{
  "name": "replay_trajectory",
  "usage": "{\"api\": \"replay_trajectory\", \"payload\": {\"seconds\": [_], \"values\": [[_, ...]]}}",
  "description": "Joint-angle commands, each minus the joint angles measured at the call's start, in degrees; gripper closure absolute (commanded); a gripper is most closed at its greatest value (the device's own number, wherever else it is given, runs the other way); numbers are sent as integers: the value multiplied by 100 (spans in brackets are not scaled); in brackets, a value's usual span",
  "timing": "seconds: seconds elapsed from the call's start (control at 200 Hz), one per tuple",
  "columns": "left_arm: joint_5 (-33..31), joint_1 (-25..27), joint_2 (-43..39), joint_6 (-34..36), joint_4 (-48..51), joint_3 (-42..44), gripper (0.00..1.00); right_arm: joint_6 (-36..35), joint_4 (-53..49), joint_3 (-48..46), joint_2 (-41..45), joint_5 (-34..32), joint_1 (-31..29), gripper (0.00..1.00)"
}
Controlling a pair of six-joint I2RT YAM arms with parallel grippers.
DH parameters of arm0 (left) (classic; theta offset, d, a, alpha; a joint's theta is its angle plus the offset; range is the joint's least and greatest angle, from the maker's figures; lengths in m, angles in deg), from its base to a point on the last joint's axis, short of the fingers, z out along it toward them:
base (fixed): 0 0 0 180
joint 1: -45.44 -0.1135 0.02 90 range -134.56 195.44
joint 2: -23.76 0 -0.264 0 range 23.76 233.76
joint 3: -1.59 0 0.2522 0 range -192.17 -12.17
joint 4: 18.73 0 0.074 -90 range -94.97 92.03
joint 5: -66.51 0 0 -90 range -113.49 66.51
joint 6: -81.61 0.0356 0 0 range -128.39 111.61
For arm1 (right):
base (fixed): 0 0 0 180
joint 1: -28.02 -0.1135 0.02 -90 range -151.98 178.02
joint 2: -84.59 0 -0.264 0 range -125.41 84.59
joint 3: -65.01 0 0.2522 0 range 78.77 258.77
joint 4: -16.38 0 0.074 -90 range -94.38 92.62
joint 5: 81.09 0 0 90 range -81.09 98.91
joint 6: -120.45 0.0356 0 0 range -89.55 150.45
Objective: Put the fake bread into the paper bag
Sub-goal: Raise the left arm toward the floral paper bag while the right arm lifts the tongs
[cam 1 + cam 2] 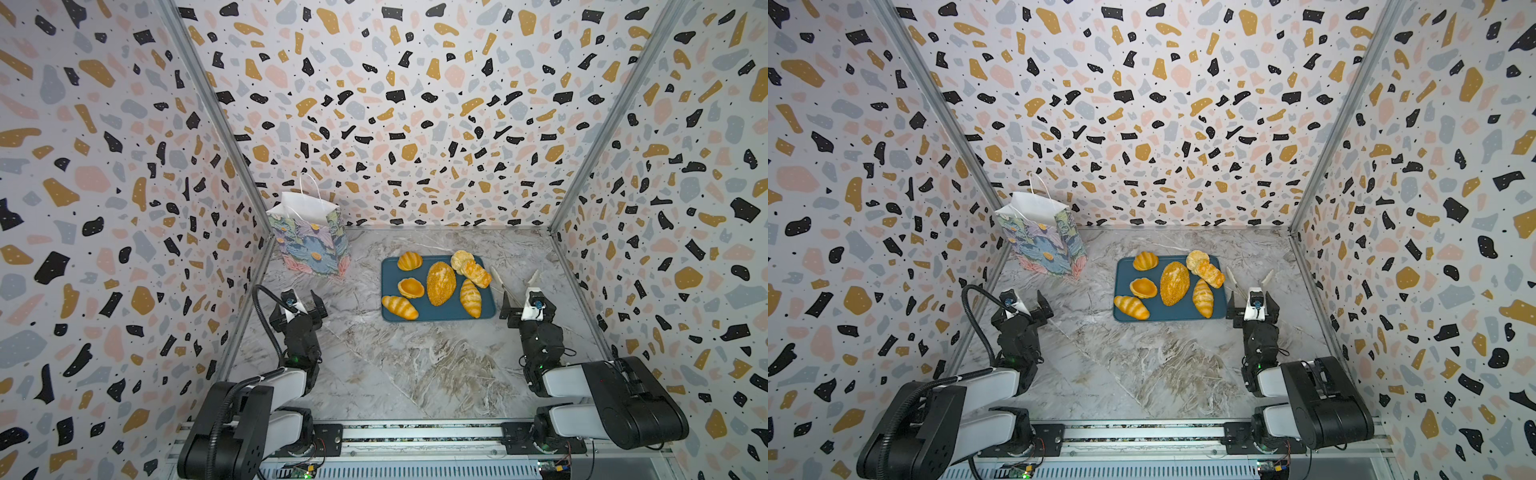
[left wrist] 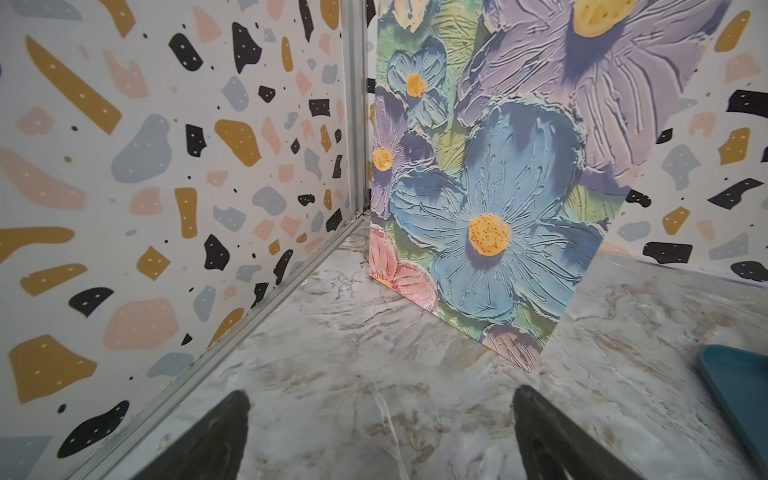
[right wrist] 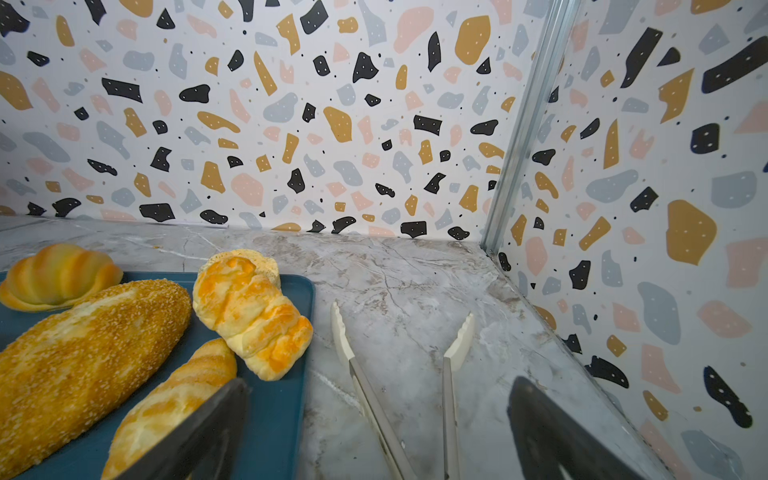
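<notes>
Fake bread (image 1: 440, 282): seven glossy golden pieces (striped rolls, shell buns, seeded oval loaf) on a flat dark-blue tray (image 1: 449, 313), centre-right of the marble-patterned table (image 1: 407, 365). Paper bag (image 1: 309, 245): upright, far left, floral print, white cord handles. Tongs (image 3: 457, 345): metal, pale serrated tips, right of tray. Left gripper (image 2: 382, 395), right gripper (image 3: 380, 386): jaws fully spread, empty.

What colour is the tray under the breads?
The tray is plain dark teal-blue, without any pattern. It shows best in a top view.
</notes>
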Motion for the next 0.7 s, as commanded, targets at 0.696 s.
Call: {"api": "replay_trajectory", "payload": {"seconds": [0.696], "values": [[-354, -31, -674, -1696, 2560, -1425, 1, 295, -3514, 1368, 1427, -49, -760, 1]]}}
